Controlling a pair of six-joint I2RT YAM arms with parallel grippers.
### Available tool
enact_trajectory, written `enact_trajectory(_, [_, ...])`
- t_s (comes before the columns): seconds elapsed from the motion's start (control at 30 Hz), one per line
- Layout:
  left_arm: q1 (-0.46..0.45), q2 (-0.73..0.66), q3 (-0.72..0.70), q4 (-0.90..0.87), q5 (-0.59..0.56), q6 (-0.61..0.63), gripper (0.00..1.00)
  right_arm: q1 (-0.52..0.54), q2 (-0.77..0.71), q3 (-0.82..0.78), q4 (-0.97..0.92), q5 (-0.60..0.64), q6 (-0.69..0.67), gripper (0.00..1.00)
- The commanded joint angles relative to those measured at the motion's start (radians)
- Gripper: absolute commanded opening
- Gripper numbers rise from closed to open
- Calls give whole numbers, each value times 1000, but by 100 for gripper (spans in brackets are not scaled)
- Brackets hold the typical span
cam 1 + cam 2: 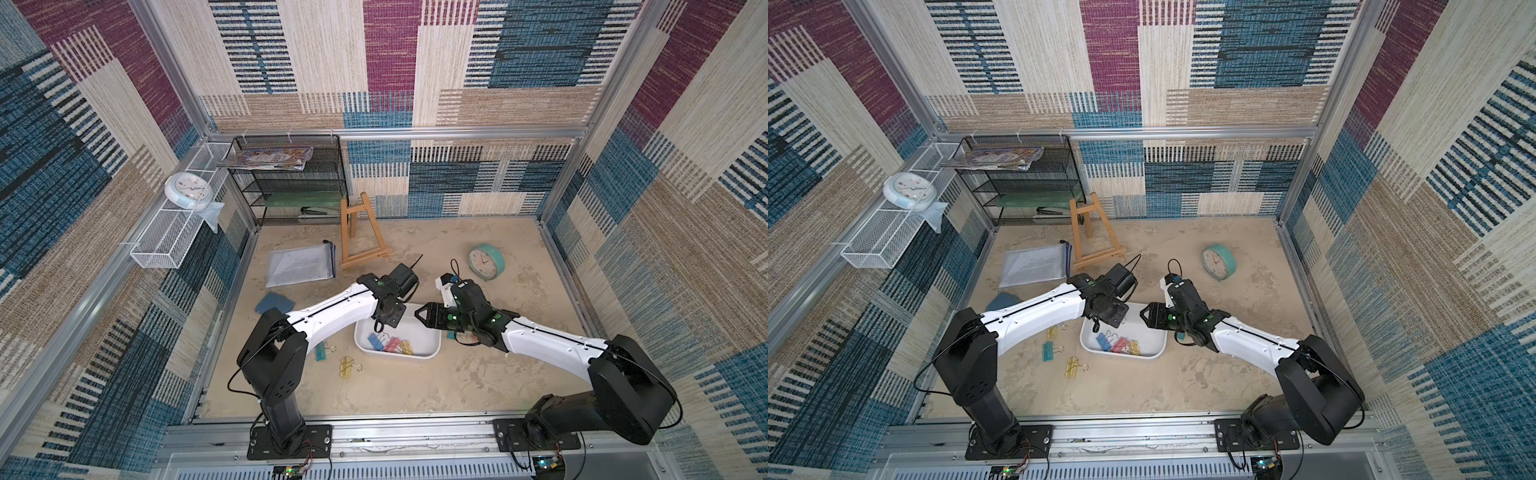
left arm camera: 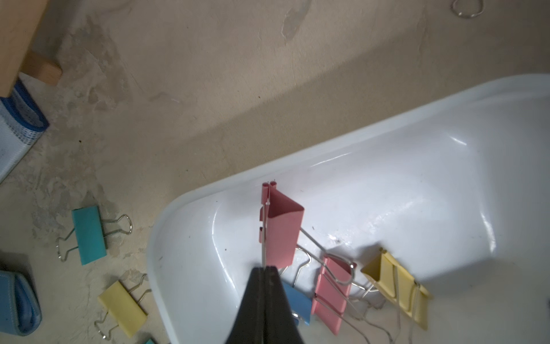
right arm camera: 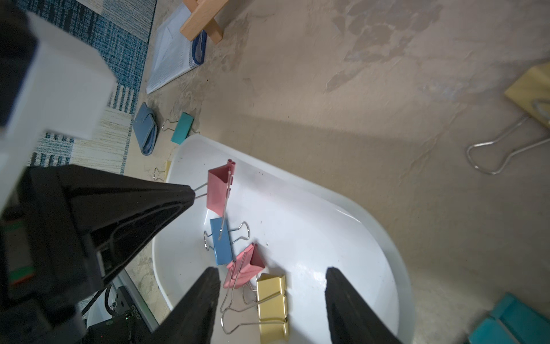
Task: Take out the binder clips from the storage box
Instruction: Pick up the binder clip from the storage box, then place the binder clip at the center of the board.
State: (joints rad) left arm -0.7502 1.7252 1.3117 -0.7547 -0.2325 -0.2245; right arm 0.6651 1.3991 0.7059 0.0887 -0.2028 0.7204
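Note:
The white storage box [image 1: 428, 347] sits between both arms on the table. My left gripper [image 2: 264, 269] is shut on the wire handle of a pink binder clip [image 2: 281, 229], which hangs above the box's left end. A blue clip [image 3: 221, 244], a second pink clip [image 3: 245, 268] and a yellow one [image 3: 272, 303] lie on the box floor. My right gripper [image 3: 272, 271] hovers open above the box, with nothing between its fingers. Outside the box, a teal clip [image 1: 320, 351] and a yellow clip [image 1: 345, 366] lie to its left. Another yellow clip [image 3: 529, 95] and a teal clip [image 3: 512, 324] lie by the right arm.
A folded blue pad [image 1: 274, 303] and a document pouch [image 1: 301, 266] lie to the left behind the box. A wooden easel [image 1: 359, 232] and a black mesh rack [image 1: 291, 183] stand at the back. A teal clock [image 1: 485, 262] is at the back right.

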Motion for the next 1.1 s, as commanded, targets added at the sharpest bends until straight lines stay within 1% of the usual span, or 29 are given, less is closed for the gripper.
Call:
enact_trajectory(0.0, [2,-49,-26,38,-56,-21,0,0,-5,8,19,-4,-1,61])
enact_trajectory(0.3, [6,-176,-75,72,-127,-40,0,-1,15,34,73,-104,-33,61])
enact_trajectory(0.47, [30,-224,-84,72,-165,-41,0,-1,25,54,88,-130,-40,61])
enact_trajectory(0.6, [65,-243,-94,56,-180,-44,0,-1,39,68,95,-149,-42,61])
enact_trajectory(0.67, [88,-242,-100,47,-181,-43,0,1,46,76,95,-154,-41,61])
enact_trajectory(0.9, [180,-196,-75,14,-124,-57,0,3,67,93,100,-172,-43,61])
enact_trajectory(0.97, [202,-166,-57,6,-101,-63,0,4,74,100,100,-178,-45,61])
enact_trajectory(1.07, [224,-106,-13,-29,-110,-96,0,5,84,108,97,-184,-46,61])
